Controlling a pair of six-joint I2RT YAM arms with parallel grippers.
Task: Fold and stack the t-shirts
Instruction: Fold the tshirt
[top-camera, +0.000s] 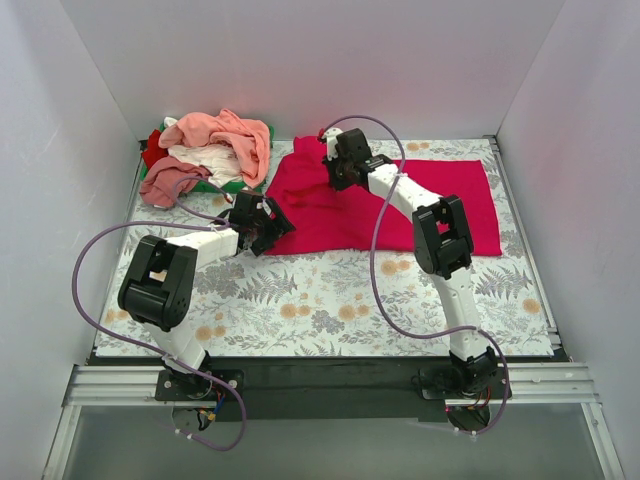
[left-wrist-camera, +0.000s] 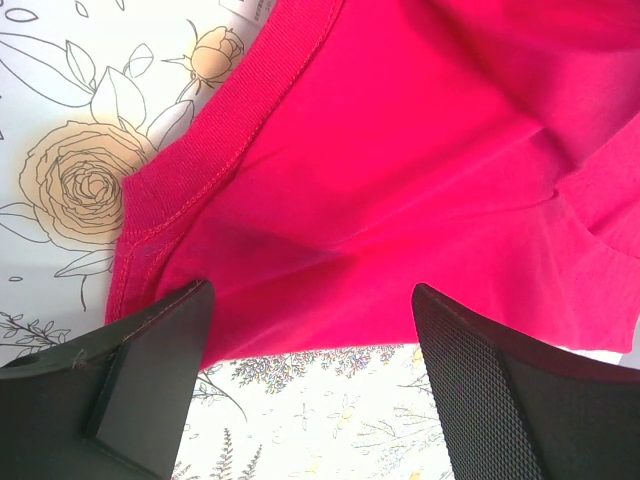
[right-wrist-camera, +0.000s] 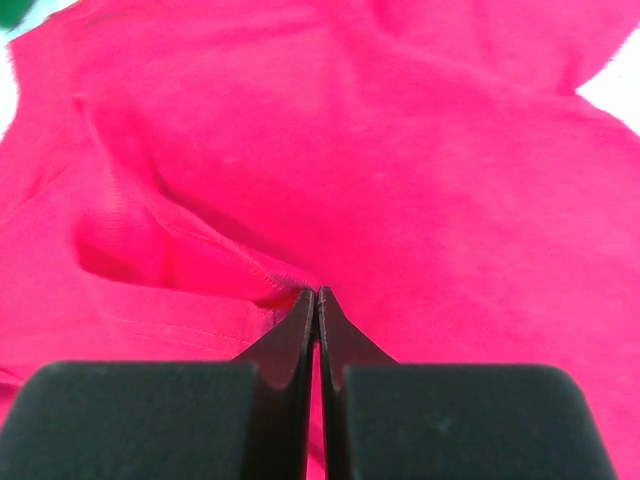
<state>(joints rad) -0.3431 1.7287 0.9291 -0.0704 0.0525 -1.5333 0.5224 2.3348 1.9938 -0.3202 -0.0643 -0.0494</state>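
You are working on a table draped in a white cloth (top-camera: 330, 295) printed with ferns and orange roses, and plain white walls (top-camera: 300, 60) are closing it in on three sides. An aluminium rail (top-camera: 330, 385) is running along the near edge, carrying both arm bases, and purple cables (top-camera: 85, 290) are looping off each arm.

The crimson-magenta t-shirt (top-camera: 440, 200) is lying spread across the far middle and right of the cloth. Your right gripper (top-camera: 332, 148) is reaching to its far left part, and its fingers (right-wrist-camera: 300, 330) are pressing together on a raised fold of the fabric. Your left gripper (top-camera: 280, 228) is sitting at the shirt's near left edge, its fingers (left-wrist-camera: 160, 350) spread wide over the fabric, beside the ribbed collar (left-wrist-camera: 240, 110).

In the far left corner a salmon pink t-shirt (top-camera: 225, 135), a white one (top-camera: 210, 160), a dusty pink one (top-camera: 165, 185) and a red one (top-camera: 153, 150) are lying heaped on a green tray (top-camera: 268, 130).

A sliver of white label (left-wrist-camera: 248, 8) is showing at the collar, and its print is too cropped for you to read
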